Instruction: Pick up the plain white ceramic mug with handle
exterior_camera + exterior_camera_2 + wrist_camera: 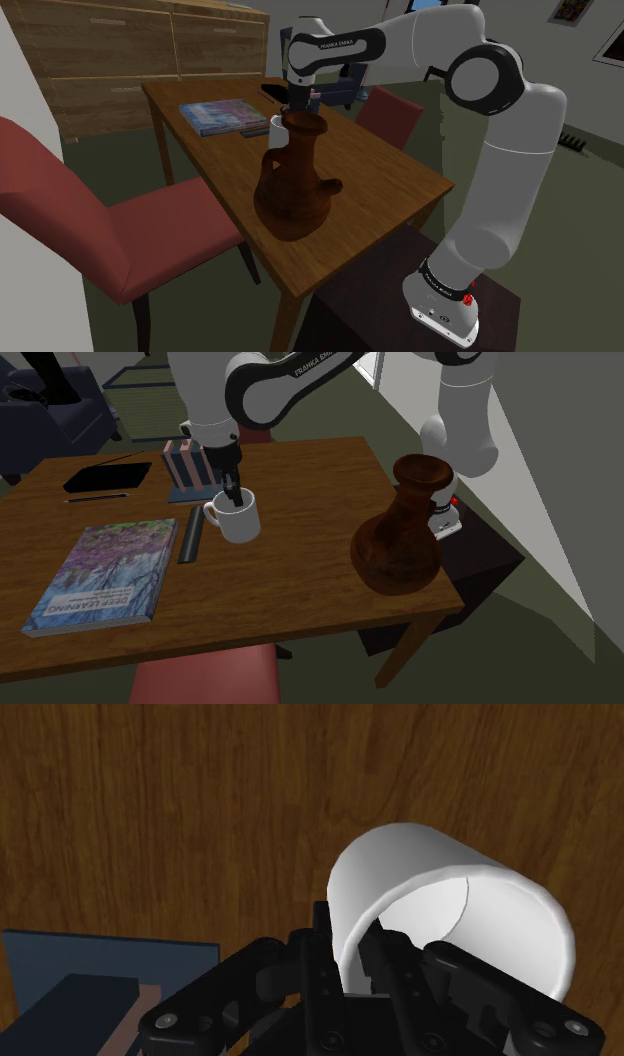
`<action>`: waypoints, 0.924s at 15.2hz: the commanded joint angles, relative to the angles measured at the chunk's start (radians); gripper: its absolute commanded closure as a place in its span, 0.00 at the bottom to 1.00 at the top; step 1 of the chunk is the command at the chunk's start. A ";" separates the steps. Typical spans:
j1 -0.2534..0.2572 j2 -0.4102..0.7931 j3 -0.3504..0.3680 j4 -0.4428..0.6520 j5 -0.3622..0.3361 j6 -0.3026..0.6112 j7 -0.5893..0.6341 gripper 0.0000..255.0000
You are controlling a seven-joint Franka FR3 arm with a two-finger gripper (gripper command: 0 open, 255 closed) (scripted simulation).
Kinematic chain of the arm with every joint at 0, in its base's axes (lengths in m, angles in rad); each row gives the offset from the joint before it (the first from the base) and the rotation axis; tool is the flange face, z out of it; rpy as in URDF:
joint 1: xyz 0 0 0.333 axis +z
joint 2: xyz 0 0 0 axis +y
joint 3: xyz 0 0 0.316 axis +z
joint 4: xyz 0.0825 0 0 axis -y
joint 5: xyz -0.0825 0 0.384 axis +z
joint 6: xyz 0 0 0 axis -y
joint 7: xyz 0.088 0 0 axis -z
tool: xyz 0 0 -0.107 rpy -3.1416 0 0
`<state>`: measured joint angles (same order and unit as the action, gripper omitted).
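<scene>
Arm reaches across the table in the shoulder view, wrist turned down behind a brown vase. Second exterior view: gripper points straight down into the white mug near a book. Wrist view: fingers clench the mug's wall, 1 inside, 1 outside.

The white arm is raised from its base and stretched to the shoulder view's left, the wrist turned downward. The black gripper is pointed down, clamped on the wall of the mug.
</scene>
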<state>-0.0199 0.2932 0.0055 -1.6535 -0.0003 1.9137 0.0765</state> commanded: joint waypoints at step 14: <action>-0.002 -0.010 -0.001 0.078 0.000 -0.091 0.000 1.00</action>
<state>-0.0210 0.2876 0.0045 -1.5858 -0.0001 1.8369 0.0773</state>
